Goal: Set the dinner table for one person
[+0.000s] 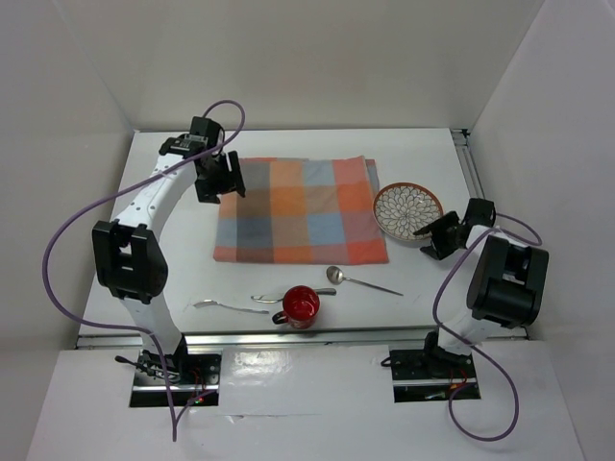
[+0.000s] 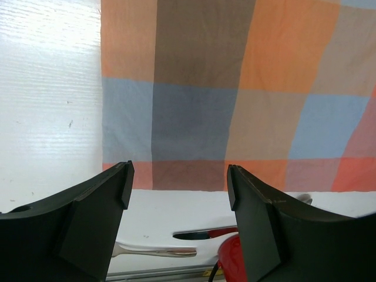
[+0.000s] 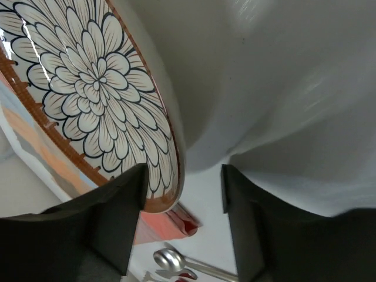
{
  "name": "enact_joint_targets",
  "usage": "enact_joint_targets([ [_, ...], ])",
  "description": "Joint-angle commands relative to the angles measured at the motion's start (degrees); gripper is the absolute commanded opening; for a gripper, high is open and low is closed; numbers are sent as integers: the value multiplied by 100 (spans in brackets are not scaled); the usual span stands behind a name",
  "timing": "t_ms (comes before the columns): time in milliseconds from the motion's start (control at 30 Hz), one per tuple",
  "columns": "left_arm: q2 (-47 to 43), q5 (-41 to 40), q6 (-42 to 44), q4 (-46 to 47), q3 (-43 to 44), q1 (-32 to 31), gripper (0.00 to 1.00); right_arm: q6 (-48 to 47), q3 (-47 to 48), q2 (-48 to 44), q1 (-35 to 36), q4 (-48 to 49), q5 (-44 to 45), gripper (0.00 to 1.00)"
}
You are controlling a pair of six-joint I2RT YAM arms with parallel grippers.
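Note:
The dinner table (image 1: 154, 274) is a white top with a metal rail at its near edge. An orange-and-blue-grey checked cloth (image 1: 298, 211) (image 2: 235, 88) lies flat at its middle. My left gripper (image 1: 219, 181) (image 2: 176, 182) hangs open above the cloth's left edge, holding nothing. A flower-patterned plate (image 1: 404, 206) (image 3: 100, 88) sits just right of the cloth. My right gripper (image 1: 432, 237) (image 3: 182, 191) is open at the plate's near right rim. That rim stands between the fingers, close to the left finger (image 3: 117, 217); the right finger is outside the plate.
Near the front rail lie a spoon (image 1: 360, 280) (image 3: 170, 258), a knife (image 1: 288, 295) (image 2: 205, 235) and a fork (image 1: 231, 306) (image 2: 155, 251), with a red cup (image 1: 300, 306) (image 2: 232, 261) beside them. White walls close in the table on three sides.

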Motion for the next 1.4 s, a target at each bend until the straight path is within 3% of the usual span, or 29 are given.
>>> enact_joint_targets([
  [0,-280,-86,159,58,-9,-24,82,211,-122,9,-32,720,-183,59],
  [33,-280,-86,159,58,-61,-24,82,211,-175,9,-32,850,-182,50],
  [167,-280,-86,159,58,-62,-24,82,264,-175,62,-32,913,-120,31],
  [200,-280,-86,159,58,-62,-24,82,264,-175,62,-32,913,-120,17],
  [300,-280,-86,211,5,-10,-24,82,264,-105,-183,-32,851,-120,0],
  [467,-333,-25,212,5,192,-24,82,202,439,-1009,21,413,117,0],
  [633,-201,89,107,-100,614,-24,82,-272,1730,-1037,536,35,-208,0],
  [933,-683,-586,-244,-478,467,-24,82,-554,3531,885,2988,-309,-402,0],
  [1133,-1246,-747,-579,-242,88,29,82,-492,4402,1898,3562,-458,-735,0],
  [1367,-1247,-614,-579,-241,88,29,82,-325,4588,2531,3730,-282,-1008,0],
])
